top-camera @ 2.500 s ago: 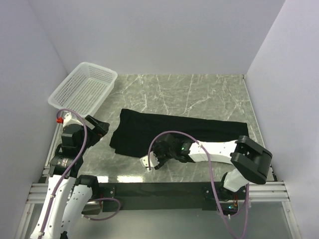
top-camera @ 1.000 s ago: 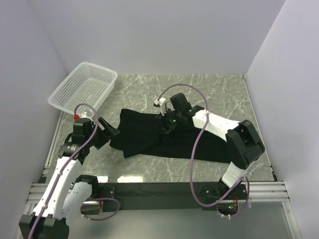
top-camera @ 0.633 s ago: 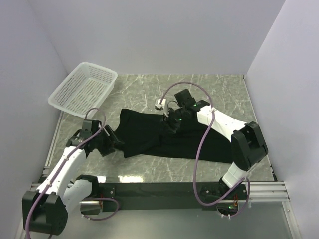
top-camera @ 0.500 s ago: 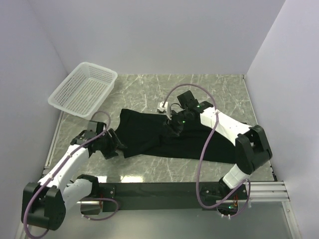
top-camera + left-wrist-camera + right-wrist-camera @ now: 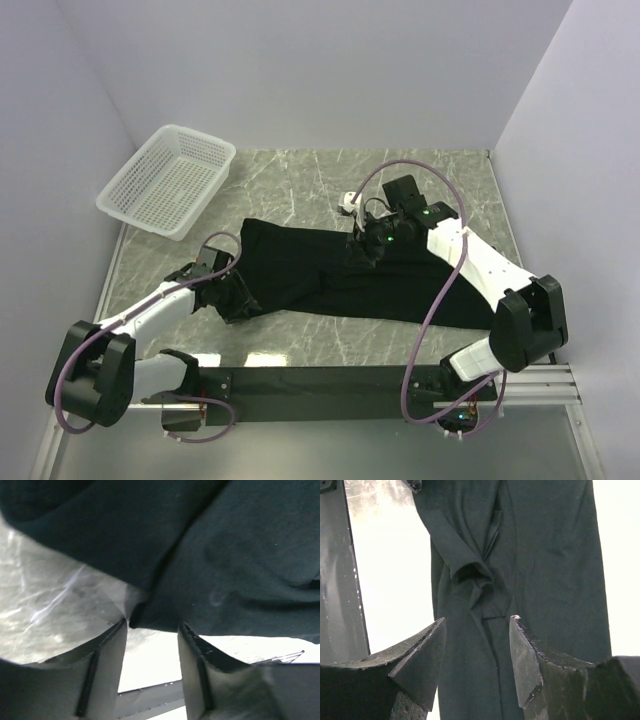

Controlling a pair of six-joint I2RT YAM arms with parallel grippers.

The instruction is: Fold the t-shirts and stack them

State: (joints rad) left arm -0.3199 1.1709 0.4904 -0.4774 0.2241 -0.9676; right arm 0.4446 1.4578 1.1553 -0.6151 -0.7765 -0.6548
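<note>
Top view: black t-shirt point(image 5: 330, 275) lies flat on the marble table point(image 5: 400, 175), mid-table, a long strip running from 9 o'clock across to 4 o'clock. The 9 o'clock end has one layer lapped over another. White basket point(image 5: 165, 180) sits at 10 o'clock, well apart from the shirt.

Left gripper point(image 5: 238, 303) is low on the table at the shirt's 8 o'clock corner. In the left wrist view its fingers point(image 5: 107, 650) are spread, with bright table showing through the gap. The corner of the lapped cloth sits right at the mouth, against the inner tip of one finger. It isn't clamped.

Right gripper point(image 5: 366, 250) is over the shirt's 12 o'clock edge, about mid-length. In the right wrist view its fingers point(image 5: 420, 650) are spread with cloth filling the gap. A bunched pucker point(image 5: 472, 577) lies just ahead of the tips. Nothing pinched. Can't tell if the tips touch the fabric.
</note>
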